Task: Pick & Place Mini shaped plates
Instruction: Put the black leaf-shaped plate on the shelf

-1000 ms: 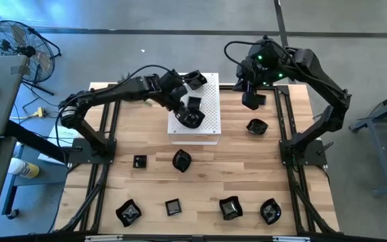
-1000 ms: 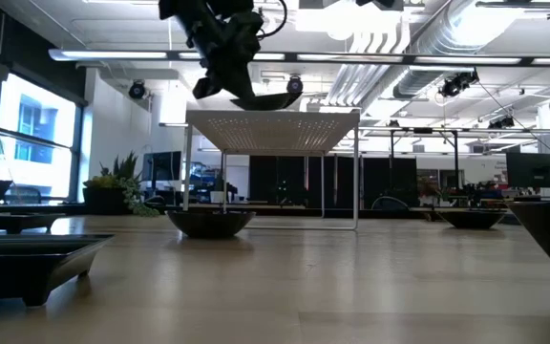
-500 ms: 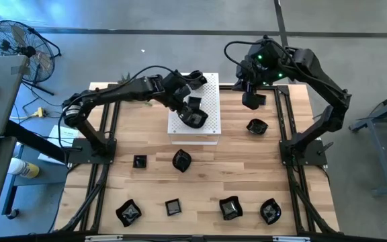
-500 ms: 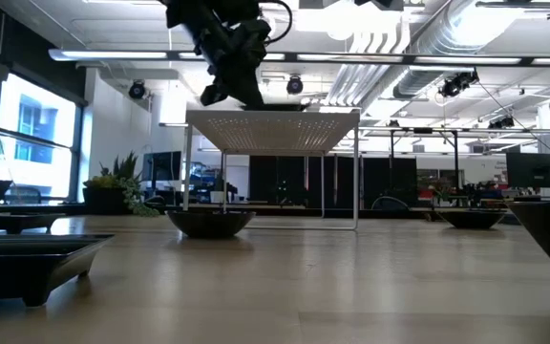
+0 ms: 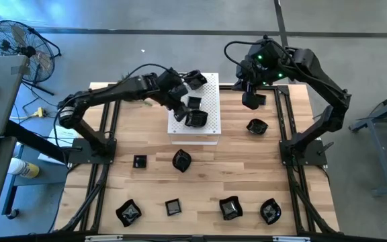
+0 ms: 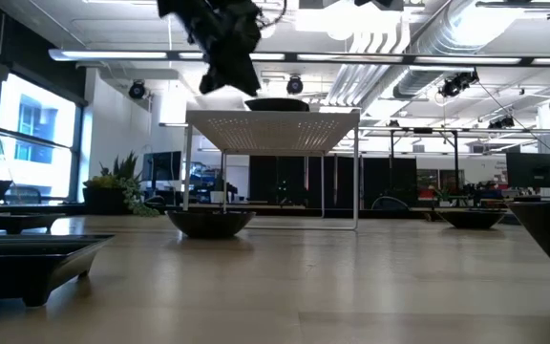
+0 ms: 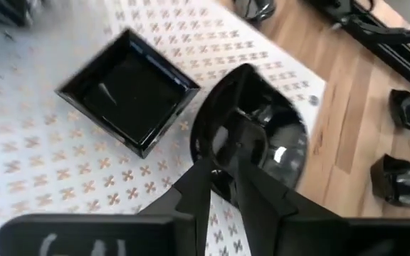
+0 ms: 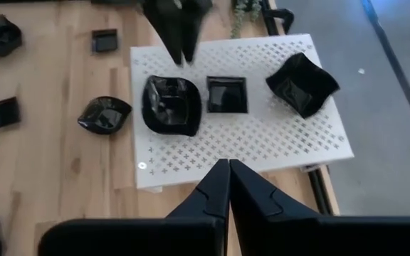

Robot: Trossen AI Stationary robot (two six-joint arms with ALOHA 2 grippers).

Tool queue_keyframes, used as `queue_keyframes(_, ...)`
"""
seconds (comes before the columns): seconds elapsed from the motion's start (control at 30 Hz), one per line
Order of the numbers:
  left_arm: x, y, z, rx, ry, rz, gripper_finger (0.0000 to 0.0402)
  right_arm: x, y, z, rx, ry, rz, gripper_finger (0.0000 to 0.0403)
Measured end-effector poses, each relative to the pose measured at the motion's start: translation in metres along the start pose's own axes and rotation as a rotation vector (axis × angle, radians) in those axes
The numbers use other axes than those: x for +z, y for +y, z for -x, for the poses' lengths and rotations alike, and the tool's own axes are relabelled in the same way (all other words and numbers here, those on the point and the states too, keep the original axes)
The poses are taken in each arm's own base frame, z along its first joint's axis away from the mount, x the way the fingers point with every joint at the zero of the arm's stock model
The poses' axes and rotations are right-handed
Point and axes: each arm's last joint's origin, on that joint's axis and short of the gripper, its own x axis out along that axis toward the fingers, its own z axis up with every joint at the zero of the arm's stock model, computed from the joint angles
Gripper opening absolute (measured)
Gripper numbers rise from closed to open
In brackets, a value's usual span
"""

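The left gripper (image 5: 179, 107) hangs just above the white perforated board (image 5: 207, 128), its two fingers (image 7: 203, 186) drawn close together with only a thin gap between them, and nothing is pinched in them; their tips sit over the near edge of a rounded black dish (image 7: 251, 146) that rests on the board by itself. Beside that dish lies a small square dish (image 7: 128, 90), and a wavy-edged dish (image 8: 302, 82) sits at the far end of the board, so three of the plates are up on the stand. The remaining plates are spread over the wooden table (image 5: 294, 181): two near the right arm (image 5: 256, 126), one just in front of the board (image 5: 181, 160), a little square one to the left (image 5: 140, 161), and four along the front edge (image 5: 230, 208). The right gripper (image 5: 250, 99) waits over the back right corner of the table, fingers pressed together and empty. These dishes look hard, glossy and light, probably glazed ceramic or plastic, so they should be rigid but slick and could chip if dropped. The thin raised rim looks like the best place to take hold, one finger inside the bowl and one outside; the wavy ones likely need the fingers set on a straighter stretch of the edge to avoid twisting out.
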Motion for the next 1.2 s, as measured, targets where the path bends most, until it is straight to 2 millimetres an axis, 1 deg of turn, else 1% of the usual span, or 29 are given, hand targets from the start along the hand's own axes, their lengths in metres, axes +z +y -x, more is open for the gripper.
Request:
queue_keyframes(0.1,0.0,-0.005,0.025,0.02,-0.08,-0.063,0.0052,-0.002,0.0,0.006,-0.045,0.005,0.0,0.0002)
queue_keyframes(0.2,-0.003,-0.009,0.049,0.034,-0.222,-0.095,0.0025,-0.004,0.002,0.013,-0.052,-0.012,-0.019,0.0003)
queue_keyframes(0.27,-0.011,-0.009,0.06,0.02,-0.298,-0.113,0.0007,-0.005,0.003,0.018,-0.042,-0.026,-0.036,0.0004)
queue_keyframes(0.33,-0.022,-0.008,0.066,0.0,-0.379,-0.123,0.0005,-0.005,0.004,0.02,-0.03,-0.044,-0.053,0.0004)
queue_keyframes(0.4,-0.038,-0.005,0.07,-0.012,-0.43,-0.123,0.0009,-0.003,0.004,0.021,-0.016,-0.069,-0.071,0.0002)
queue_keyframes(0.5,-0.062,0.001,0.069,-0.034,-0.496,-0.077,0.0005,0.003,0.004,0.015,0.033,-0.141,-0.082,0.0002)
queue_keyframes(0.57,-0.078,0.006,0.065,-0.031,-0.529,-0.031,0.0002,0.007,0.003,0.005,0.077,-0.189,-0.088,0.0003)
queue_keyframes(0.67,-0.1,0.014,0.062,-0.018,-0.582,0.037,0.0002,0.01,0.0,-0.019,0.118,-0.234,-0.138,0.0004)
queue_keyframes(0.73,-0.113,0.018,0.06,-0.009,-0.607,0.073,0.0002,0.006,-0.001,-0.037,0.13,-0.22,-0.191,0.0004)
queue_keyframes(0.83,-0.128,0.023,0.058,0.005,-0.604,0.108,0.0002,-0.005,-0.002,-0.067,0.141,-0.168,-0.265,0.0007)
queue_keyframes(0.9,-0.135,0.025,0.058,0.003,-0.605,0.117,0.0002,-0.014,-0.003,-0.086,0.146,-0.142,-0.312,0.0015)
queue_keyframes(1.0,-0.14,0.027,0.058,0.014,-0.609,0.14,0.0002,-0.027,-0.003,-0.11,0.152,-0.111,-0.368,0.0037)
queue_keyframes(1.1,-0.14,0.027,0.058,0.014,-0.616,0.142,0.0002,-0.037,-0.003,-0.127,0.165,-0.101,-0.422,0.0065)
queue_keyframes(1.2,-0.14,0.026,0.058,0.008,-0.611,0.136,0.0002,-0.044,0.001,-0.139,0.185,-0.096,-0.448,0.0089)
